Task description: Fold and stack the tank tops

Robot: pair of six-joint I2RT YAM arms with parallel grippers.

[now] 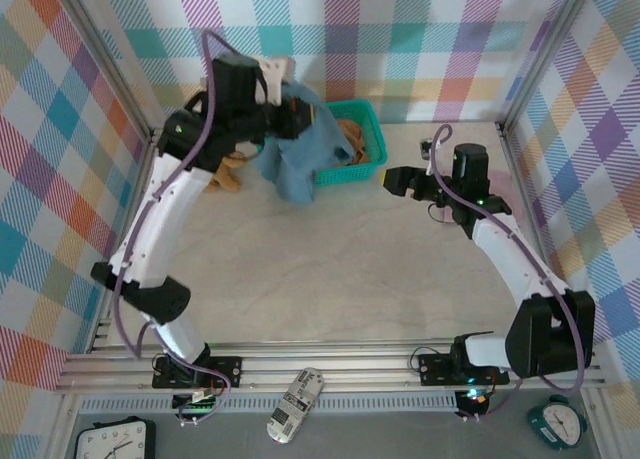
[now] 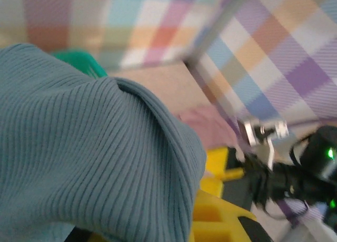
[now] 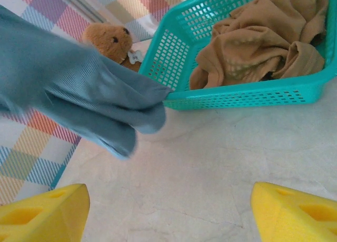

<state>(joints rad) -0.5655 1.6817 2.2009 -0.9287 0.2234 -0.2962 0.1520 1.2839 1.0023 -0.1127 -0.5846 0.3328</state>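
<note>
The left gripper point(image 1: 300, 117) holds the slate blue tank top point(image 1: 297, 164) up toward the back.
Its jaws are clamped on the cloth, which hangs bunched above the table point(image 1: 350, 279), near the teddy bear point(image 3: 110, 40). Right of it, the ochre brown tank top point(image 3: 258, 47) lies crumpled inside the teal basket point(image 3: 237, 100). Farther right, the right gripper point(image 1: 392, 180) hovers, fingers wide apart.

A teal mesh basket point(image 3: 237, 97) stands by a brown teddy bear point(image 3: 111, 40), seemingly apart, on a pale table point(image 3: 221, 168).
</note>
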